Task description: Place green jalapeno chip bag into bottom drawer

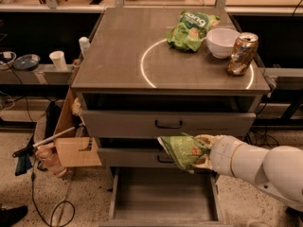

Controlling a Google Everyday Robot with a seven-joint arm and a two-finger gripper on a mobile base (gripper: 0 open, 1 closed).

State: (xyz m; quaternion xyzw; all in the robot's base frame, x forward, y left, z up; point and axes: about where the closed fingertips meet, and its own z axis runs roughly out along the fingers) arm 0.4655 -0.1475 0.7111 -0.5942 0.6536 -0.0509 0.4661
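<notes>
Bottom drawer [161, 195] below gripper [198, 153], its bag [181, 151] leftward

Green jalapeno chip bag [182, 151]: dull olive-green, glossy, crinkled, with yellowish chip pictures. Off any surface, lower centre of frame, tilted with its top corner toward the left. Held at its right edge by the gripper [202, 152], which clamps it from the right. It hangs in front of the middle drawer face, above the bottom drawer [163, 207].

Bottom drawer: pulled open, a shallow grey tray with low side walls, at bottom centre.
</notes>
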